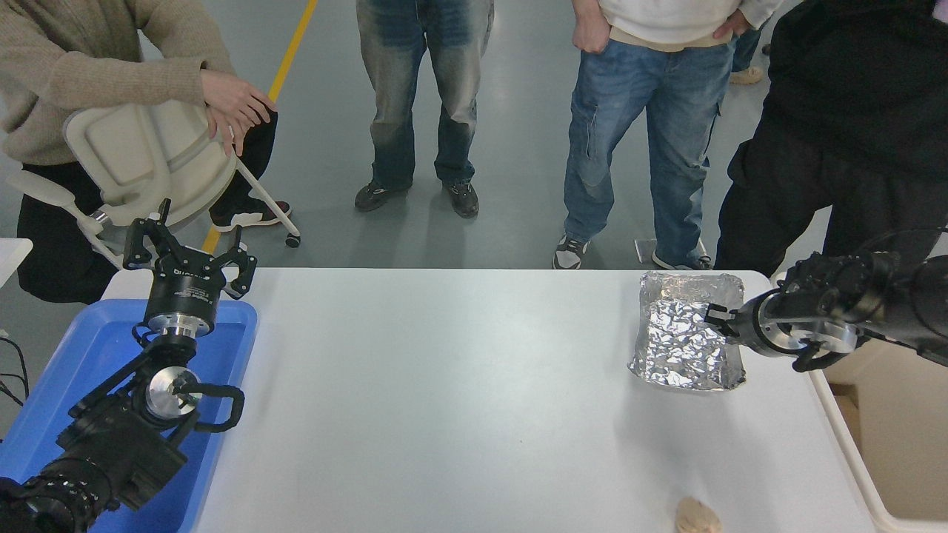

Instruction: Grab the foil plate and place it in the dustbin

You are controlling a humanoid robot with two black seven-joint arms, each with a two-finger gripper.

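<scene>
The shiny, wrinkled foil plate [685,333] hangs tilted above the white table [444,400] at its far right. My right gripper [717,320] is shut on the plate's right rim and holds it up near the table's right edge. The beige dustbin [900,437] stands just right of the table, partly hidden behind my right arm. My left gripper [189,255] is open and parked at the lower left, over the blue tray.
A blue plastic tray [81,370] lies at the table's left end under my left arm. A small tan lump [698,516] lies at the front edge. Several people stand along the far side; one at far left holds a white folding chair [148,159].
</scene>
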